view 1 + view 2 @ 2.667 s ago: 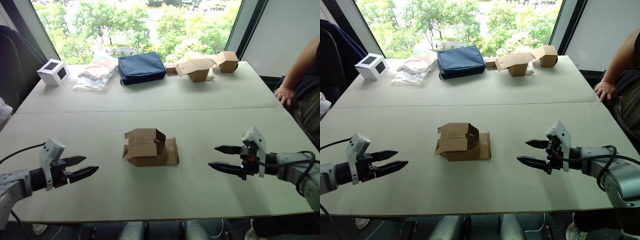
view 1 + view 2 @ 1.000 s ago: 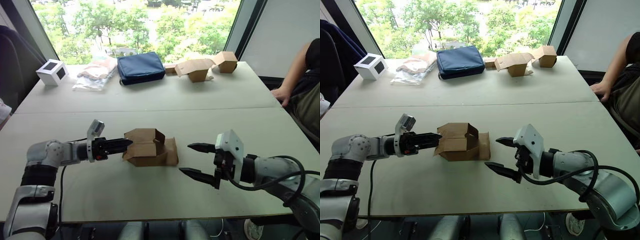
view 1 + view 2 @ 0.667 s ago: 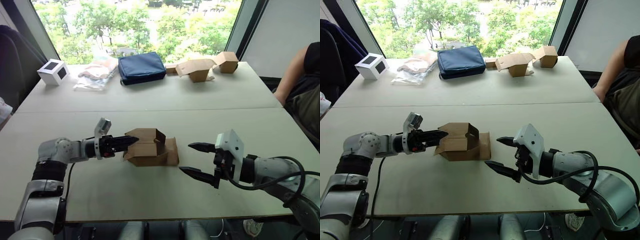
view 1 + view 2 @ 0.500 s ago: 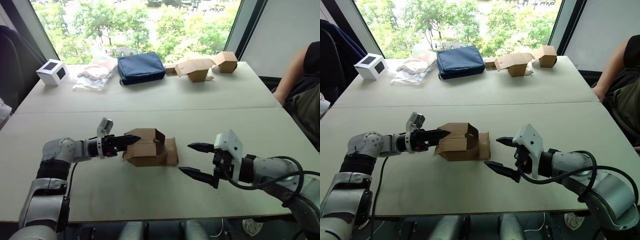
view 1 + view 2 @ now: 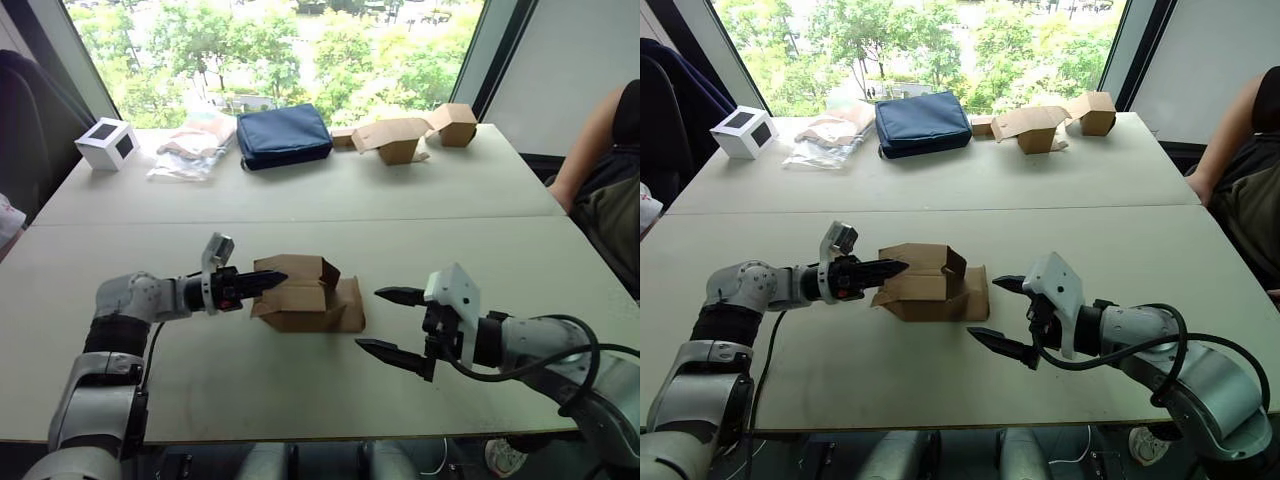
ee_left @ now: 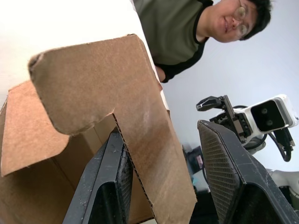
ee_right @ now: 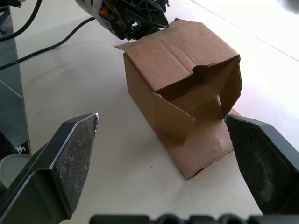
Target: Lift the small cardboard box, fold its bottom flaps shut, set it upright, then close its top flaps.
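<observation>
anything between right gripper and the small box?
Nothing: bare tabletop between the open right gripper and the small cardboard box, as the left eye view and right wrist view show.

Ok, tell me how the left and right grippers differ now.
The left gripper is at the small cardboard box, a flap between its jaws; the right gripper hangs apart from it. The right's jaws spread wider than the left's. The left is closing, the right is open, and both point at the box.
</observation>
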You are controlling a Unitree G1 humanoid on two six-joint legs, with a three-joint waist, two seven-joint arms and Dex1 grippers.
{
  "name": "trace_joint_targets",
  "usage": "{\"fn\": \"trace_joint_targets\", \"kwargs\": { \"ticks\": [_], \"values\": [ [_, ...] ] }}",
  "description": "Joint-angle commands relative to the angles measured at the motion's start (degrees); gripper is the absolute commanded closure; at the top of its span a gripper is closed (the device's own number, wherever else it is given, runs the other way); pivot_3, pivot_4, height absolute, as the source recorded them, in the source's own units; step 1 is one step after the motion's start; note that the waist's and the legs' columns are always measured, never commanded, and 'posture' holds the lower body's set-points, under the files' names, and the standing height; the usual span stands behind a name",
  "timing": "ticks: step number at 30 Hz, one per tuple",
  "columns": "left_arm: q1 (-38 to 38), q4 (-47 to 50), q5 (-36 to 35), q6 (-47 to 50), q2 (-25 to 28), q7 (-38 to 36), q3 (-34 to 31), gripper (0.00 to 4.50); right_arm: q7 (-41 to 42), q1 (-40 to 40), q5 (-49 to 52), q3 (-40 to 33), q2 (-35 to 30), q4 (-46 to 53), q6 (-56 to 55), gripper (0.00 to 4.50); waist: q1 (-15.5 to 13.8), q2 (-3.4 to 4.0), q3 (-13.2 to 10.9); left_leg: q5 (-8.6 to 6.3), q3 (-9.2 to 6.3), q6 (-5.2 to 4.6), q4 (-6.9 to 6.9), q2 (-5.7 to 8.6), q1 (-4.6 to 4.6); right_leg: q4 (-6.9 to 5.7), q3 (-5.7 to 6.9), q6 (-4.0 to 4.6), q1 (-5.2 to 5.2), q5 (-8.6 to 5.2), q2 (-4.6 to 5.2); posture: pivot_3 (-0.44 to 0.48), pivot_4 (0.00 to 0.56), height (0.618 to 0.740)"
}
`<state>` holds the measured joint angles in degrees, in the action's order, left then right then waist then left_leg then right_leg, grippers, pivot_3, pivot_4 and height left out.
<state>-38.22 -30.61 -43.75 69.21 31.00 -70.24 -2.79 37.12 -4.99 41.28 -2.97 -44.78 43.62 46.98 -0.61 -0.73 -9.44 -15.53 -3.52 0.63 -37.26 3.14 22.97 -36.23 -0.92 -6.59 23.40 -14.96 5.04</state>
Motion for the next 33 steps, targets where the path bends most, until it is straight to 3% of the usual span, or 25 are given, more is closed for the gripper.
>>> {"fn": "trace_joint_targets", "kwargs": {
  "ticks": [1,9,10,11,14,15,22,27,33],
  "values": [
    [-1.4,-1.4,1.3,-1.8,-0.8,-2.0,0.8,2.36,0.4,0.1,-0.4,-0.1,-0.2,1.0,-1.4,0.0,0.0,0.0,0.0,0.0,0.0,0.0,0.0,0.0,0.0,0.0,0.0,0.0,0.0,0.0,0.0,0.0,0.15,0.74],
    [-3.1,-4.7,3.4,-3.5,-2.5,-4.4,2.0,2.36,0.7,1.5,-1.8,-0.1,-0.4,1.0,-2.2,0.0,0.0,-0.01,0.0,0.0,0.0,0.0,-0.03,0.01,0.0,0.0,0.0,0.0,-0.01,0.0,-0.01,0.0,0.15,0.74],
    [-3.3,-4.9,3.6,-3.6,-2.7,-4.6,2.0,2.88,0.8,1.7,-2.1,0.0,-0.4,0.9,-2.4,0.0,0.0,-0.01,0.0,0.0,0.0,0.0,-0.03,0.0,0.01,0.0,0.01,0.0,-0.01,0.0,-0.02,0.0,0.15,0.74],
    [-3.5,-5.1,3.7,-3.6,-2.8,-4.8,1.9,3.08,0.9,1.9,-2.3,0.0,-0.3,0.9,-2.6,0.0,0.0,-0.01,0.0,0.0,0.0,0.0,-0.03,0.01,0.0,0.0,0.01,0.0,-0.01,0.0,-0.02,0.0,0.15,0.74],
    [-3.8,-5.4,4.0,-3.7,-2.9,-5.6,1.9,4.23,1.1,2.4,-2.7,0.0,-0.3,0.8,-3.0,0.0,0.0,-0.01,0.0,0.0,0.0,0.0,-0.05,0.0,0.01,0.0,0.01,-0.01,-0.03,0.0,-0.02,0.0,0.15,0.74],
    [-3.9,-5.4,4.1,-3.6,-3.0,-5.7,1.8,4.38,1.1,2.5,-2.9,0.0,-0.2,0.8,-3.1,0.0,0.0,-0.01,0.0,0.0,0.0,0.0,-0.05,0.0,0.0,-0.01,0.01,-0.01,-0.03,0.0,-0.02,0.0,0.15,0.74],
    [-3.6,-2.4,4.0,-4.3,-1.8,-6.6,1.0,4.38,0.5,2.5,-1.5,-0.7,1.8,0.1,-3.0,0.0,0.0,-0.01,0.0,0.0,0.0,-0.01,-0.05,0.0,0.0,-0.02,0.01,-0.01,-0.03,0.01,-0.03,0.0,0.15,0.74],
    [-4.9,5.4,1.8,-5.8,0.9,-6.6,-2.5,4.38,-7.4,-3.7,6.1,-7.4,11.6,-5.1,-2.8,0.0,0.2,-0.08,0.0,0.01,-0.03,0.01,-0.06,-0.03,0.0,-0.02,-0.02,-0.01,-0.02,0.01,-0.02,0.0,0.15,0.74],
    [-9.1,14.8,0.9,-9.0,5.1,-6.5,-4.9,4.5,-19.4,-17.9,9.9,-11.1,22.4,-13.7,-3.9,2.06,0.2,-0.06,0.0,0.06,-0.06,0.12,0.01,-0.03,0.02,-0.06,-0.09,-0.01,0.06,0.01,0.04,0.0,0.15,0.74]
  ]
}}
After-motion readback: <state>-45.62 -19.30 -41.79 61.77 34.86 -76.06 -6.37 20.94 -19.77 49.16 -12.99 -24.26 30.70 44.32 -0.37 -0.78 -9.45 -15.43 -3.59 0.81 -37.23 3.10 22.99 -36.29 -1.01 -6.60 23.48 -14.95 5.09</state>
